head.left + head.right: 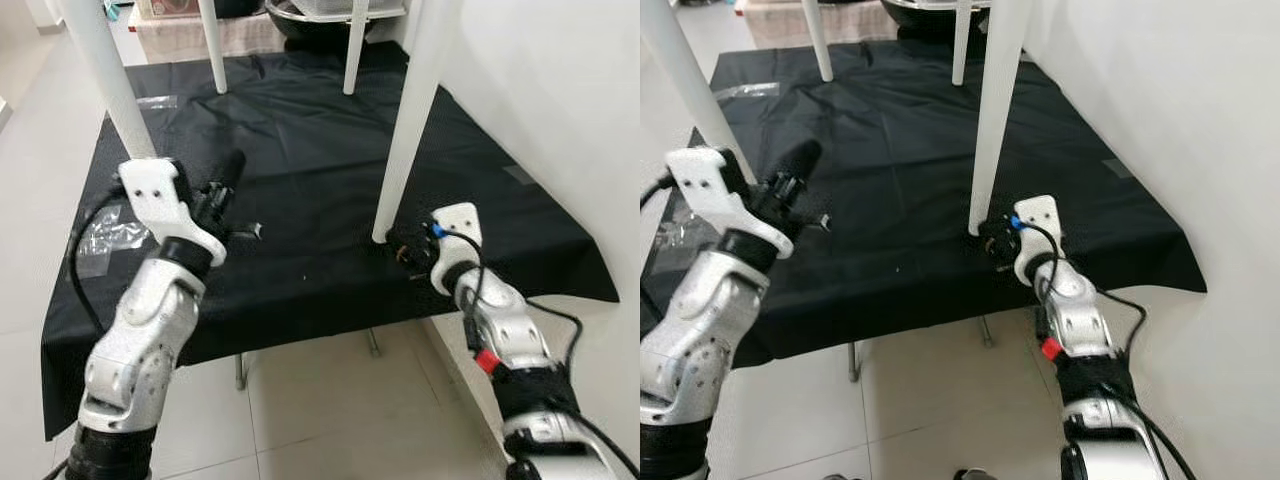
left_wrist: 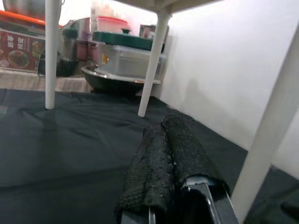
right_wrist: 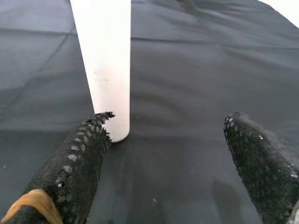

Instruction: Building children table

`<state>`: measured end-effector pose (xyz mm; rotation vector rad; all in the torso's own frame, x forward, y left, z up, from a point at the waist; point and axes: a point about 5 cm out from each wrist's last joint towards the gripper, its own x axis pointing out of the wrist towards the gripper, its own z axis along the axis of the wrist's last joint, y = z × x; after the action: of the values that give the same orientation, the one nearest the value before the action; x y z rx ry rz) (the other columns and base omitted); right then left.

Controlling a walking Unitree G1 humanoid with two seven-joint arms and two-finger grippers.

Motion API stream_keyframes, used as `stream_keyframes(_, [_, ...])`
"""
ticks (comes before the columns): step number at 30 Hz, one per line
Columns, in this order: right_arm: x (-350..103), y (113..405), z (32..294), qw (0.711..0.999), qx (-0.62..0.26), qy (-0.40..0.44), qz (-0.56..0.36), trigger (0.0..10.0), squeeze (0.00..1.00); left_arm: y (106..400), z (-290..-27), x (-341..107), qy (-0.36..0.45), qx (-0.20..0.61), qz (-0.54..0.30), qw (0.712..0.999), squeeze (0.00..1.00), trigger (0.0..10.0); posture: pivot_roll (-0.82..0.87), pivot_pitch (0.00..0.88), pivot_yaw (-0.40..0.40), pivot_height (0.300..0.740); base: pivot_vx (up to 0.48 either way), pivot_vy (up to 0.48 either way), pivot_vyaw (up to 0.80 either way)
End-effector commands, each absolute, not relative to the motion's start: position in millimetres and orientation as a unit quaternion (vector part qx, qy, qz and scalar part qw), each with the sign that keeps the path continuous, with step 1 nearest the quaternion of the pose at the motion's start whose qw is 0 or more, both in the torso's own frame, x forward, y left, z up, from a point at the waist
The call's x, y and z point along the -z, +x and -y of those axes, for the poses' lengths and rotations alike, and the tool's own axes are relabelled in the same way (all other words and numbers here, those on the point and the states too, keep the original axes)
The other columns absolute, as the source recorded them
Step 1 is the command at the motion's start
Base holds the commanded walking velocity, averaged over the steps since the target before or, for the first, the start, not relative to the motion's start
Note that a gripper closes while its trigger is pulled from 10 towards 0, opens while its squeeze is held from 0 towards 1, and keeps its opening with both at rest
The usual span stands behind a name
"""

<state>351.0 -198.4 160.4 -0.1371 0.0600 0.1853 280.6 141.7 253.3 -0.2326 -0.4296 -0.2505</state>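
Four white round table legs (image 1: 405,130) standing on black cloth sheet (image 1: 300,150); stacked lidded plastic containers (image 2: 126,51) beyond its far edge, contents unclear. Right gripper (image 3: 168,140) spread wide, empty, beside nearest leg's foot near front edge. Left gripper (image 2: 170,154) pressed closed, empty, raised over open cloth.

We see the white children's table (image 1: 412,110) standing upright, its four round legs planted on the black-covered tabletop (image 1: 300,150).

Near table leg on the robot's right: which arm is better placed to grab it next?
Right. The right gripper is open at the foot of that leg, one finger beside it. The left gripper is shut, raised above the black cloth, away from it.
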Motion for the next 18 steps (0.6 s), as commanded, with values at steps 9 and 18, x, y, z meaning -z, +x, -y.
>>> stream_keyframes(9, [-141,304,176,0.991,-0.133,0.011,-0.006,10.0,0.00,250,-139,-169,-0.027,0.095,0.062,0.993,0.00,10.0,0.00,0.119,-0.022,0.740,0.000,0.000,0.00])
stream_keyframes(18, [-118,277,154,0.987,-0.153,0.025,-0.039,10.0,0.00,225,-157,-132,0.043,0.027,-0.014,0.999,0.00,10.0,0.00,0.099,-0.022,0.740,0.000,0.000,0.00])
